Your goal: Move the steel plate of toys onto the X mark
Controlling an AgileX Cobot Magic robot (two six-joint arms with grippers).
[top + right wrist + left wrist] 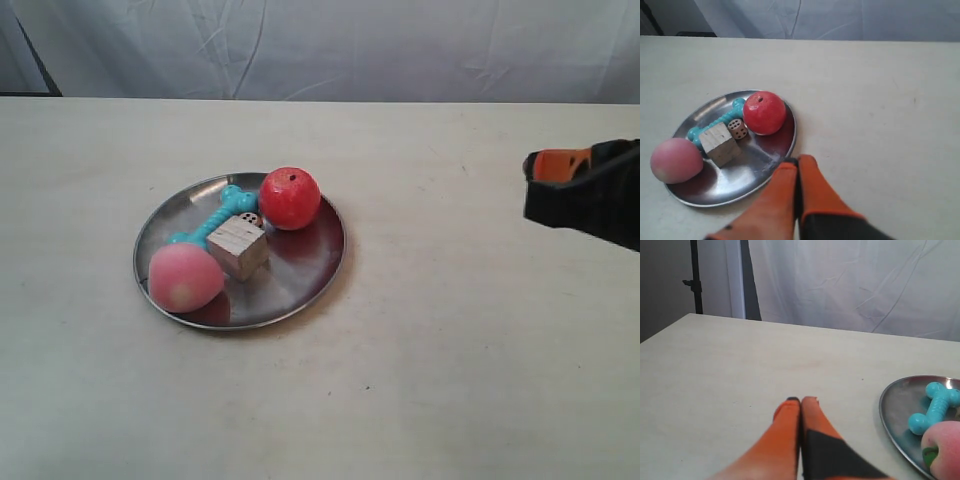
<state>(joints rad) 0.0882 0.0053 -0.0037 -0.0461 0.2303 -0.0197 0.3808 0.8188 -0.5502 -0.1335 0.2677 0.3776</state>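
Note:
The steel plate (300, 285) lies left of the table's middle. It holds a red apple (290, 198), a pink peach (185, 278), a teal bone (225, 212), a wooden cube (238, 248) and a spotted die (250, 219). My right gripper (798, 160) is shut and empty, its tips hovering high over the table, well to the right of the plate. My left gripper (801, 400) is shut and empty over bare table, with the plate (900, 400) off to one side. No X mark shows in any view.
The arm at the exterior view's right (590, 195) reaches in from that edge, well apart from the plate. A pale tabletop (450, 350) spreads all round. A white cloth backdrop (320, 45) hangs behind the far edge.

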